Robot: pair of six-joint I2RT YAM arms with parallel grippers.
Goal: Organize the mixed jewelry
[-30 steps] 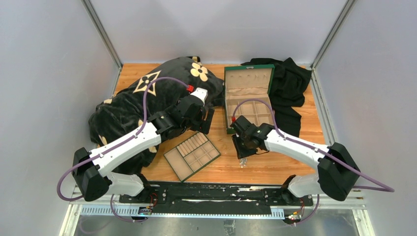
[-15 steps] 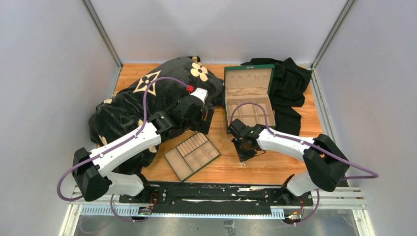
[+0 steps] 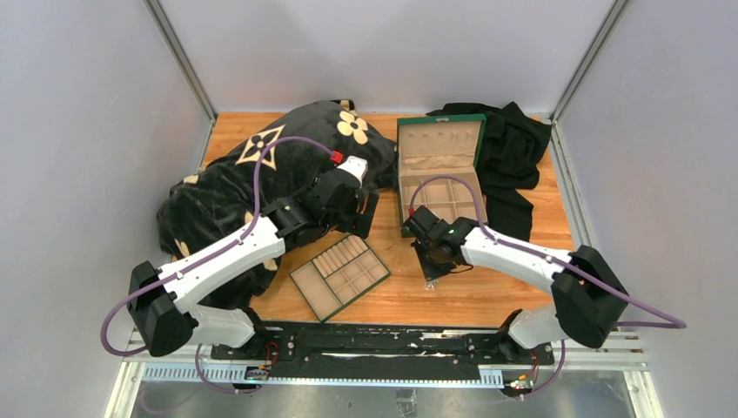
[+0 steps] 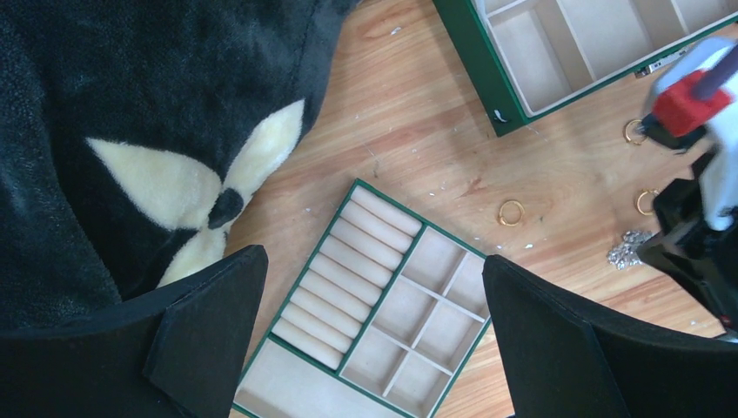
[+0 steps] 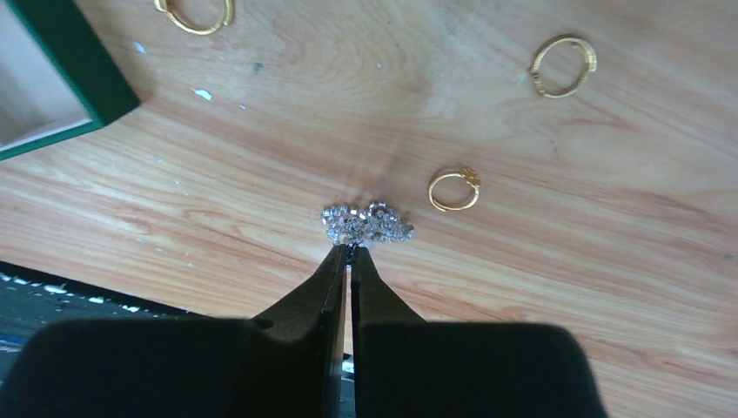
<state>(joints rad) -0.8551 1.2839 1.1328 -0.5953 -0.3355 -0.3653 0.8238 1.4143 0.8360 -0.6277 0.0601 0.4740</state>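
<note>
A silvery sparkly cluster (image 5: pixel 365 224) lies on the wooden table, with three thin gold rings (image 5: pixel 454 189) (image 5: pixel 564 64) (image 5: pixel 193 15) spread around it. My right gripper (image 5: pixel 350 250) is shut, its tips pinching the cluster's near edge at table level; it sits in front of the green box (image 3: pixel 401 200) in the top view (image 3: pixel 429 277). My left gripper (image 4: pixel 372 257) is open and empty, hovering above the flat green tray (image 4: pixel 418 219). The left wrist view also shows the cluster (image 4: pixel 628 248) and the rings (image 4: pixel 511 212).
A black blanket with cream flower patterns (image 3: pixel 235 183) covers the table's left and back. A black cloth (image 3: pixel 513 148) lies behind and right of the open box. The tray (image 3: pixel 306 300) sits near the front edge, left of the right gripper.
The right arm's elbow swung left and then partly back, while its gripper stayed low at the cluster. The left arm has not moved.
</note>
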